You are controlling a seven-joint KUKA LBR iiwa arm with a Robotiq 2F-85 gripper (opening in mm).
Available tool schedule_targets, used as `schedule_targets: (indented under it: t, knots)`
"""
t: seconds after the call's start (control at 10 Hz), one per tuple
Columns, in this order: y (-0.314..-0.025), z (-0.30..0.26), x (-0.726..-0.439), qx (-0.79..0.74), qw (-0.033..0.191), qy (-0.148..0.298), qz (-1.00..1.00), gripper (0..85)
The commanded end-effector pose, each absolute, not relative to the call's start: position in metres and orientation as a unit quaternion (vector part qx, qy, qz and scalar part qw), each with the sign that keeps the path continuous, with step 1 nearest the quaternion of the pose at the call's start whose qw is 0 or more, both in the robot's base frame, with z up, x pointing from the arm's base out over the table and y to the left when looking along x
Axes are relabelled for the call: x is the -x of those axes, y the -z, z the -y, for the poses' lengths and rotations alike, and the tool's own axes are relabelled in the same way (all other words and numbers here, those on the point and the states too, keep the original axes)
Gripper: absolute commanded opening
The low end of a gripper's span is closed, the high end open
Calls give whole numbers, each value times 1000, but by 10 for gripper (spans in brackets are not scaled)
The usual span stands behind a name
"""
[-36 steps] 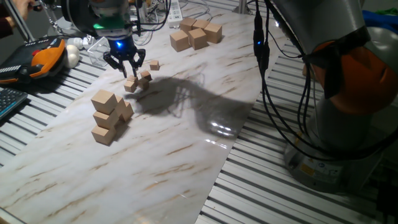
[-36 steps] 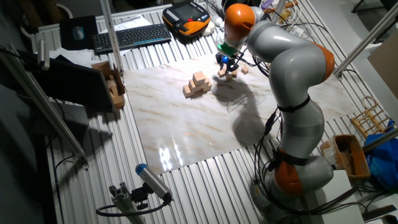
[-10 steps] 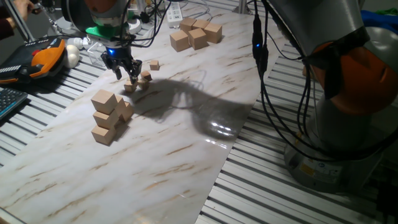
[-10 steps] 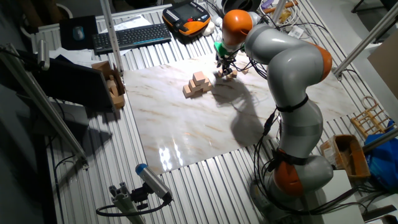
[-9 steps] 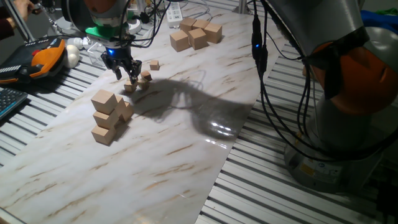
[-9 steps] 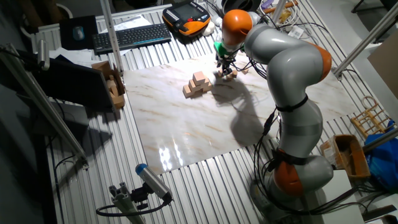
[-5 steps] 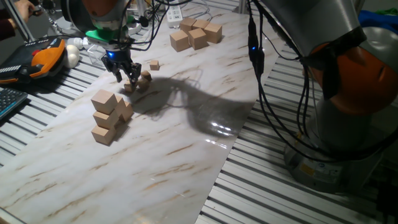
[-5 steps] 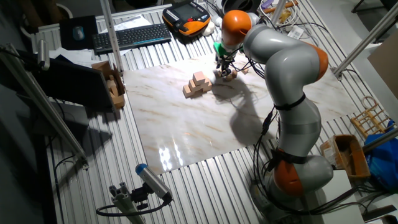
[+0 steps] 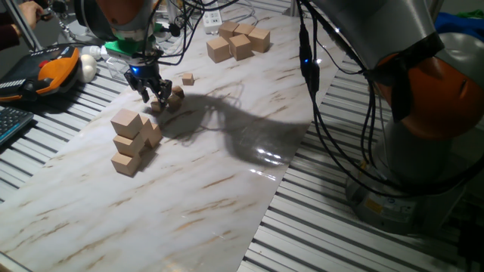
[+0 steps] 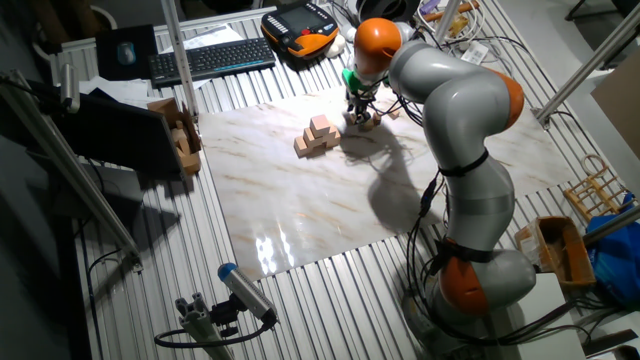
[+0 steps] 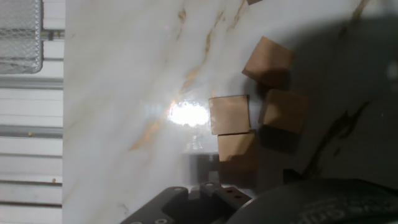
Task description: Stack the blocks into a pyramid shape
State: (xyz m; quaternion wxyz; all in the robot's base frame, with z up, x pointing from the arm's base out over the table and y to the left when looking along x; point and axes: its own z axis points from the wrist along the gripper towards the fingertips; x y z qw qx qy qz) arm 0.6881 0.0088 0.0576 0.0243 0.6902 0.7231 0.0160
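Observation:
Several tiny tan blocks lie at the far left of the marble board. A cluster of blocks (image 9: 175, 93) sits right beside my gripper (image 9: 152, 94), and one lone block (image 9: 187, 78) lies just behind it. My gripper hangs low at the cluster's left edge, fingers spread, nothing between them. From the other side, my gripper (image 10: 356, 117) stands over the same cluster (image 10: 369, 121). The hand view shows the blocks close together: one (image 11: 229, 114) beside another (image 11: 283, 111), one (image 11: 267, 60) above and one (image 11: 237, 150) below. My fingertips show at the bottom edge there.
A stack of medium tan cubes (image 9: 131, 141) stands just in front of the gripper. Large tan cubes (image 9: 238, 39) sit at the board's far end. A keyboard (image 10: 210, 58) and an orange pendant (image 9: 54, 66) lie off the board to the left.
The gripper has shifted slightly left and lower beside the cluster of small blocks. The blocks have not moved.

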Motion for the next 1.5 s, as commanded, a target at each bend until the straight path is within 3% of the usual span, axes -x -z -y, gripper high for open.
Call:
schedule_targets:
  t: [0.0,0.7,1.3,1.4]
  knots:
    - [-56,-8,-689,-692,24,-16,-721,510]
    - [-56,-10,-695,-693,40,-22,-720,510]
    - [-55,-16,-697,-689,36,-6,-724,510]
    - [-57,-16,-698,-688,31,0,-725,680]
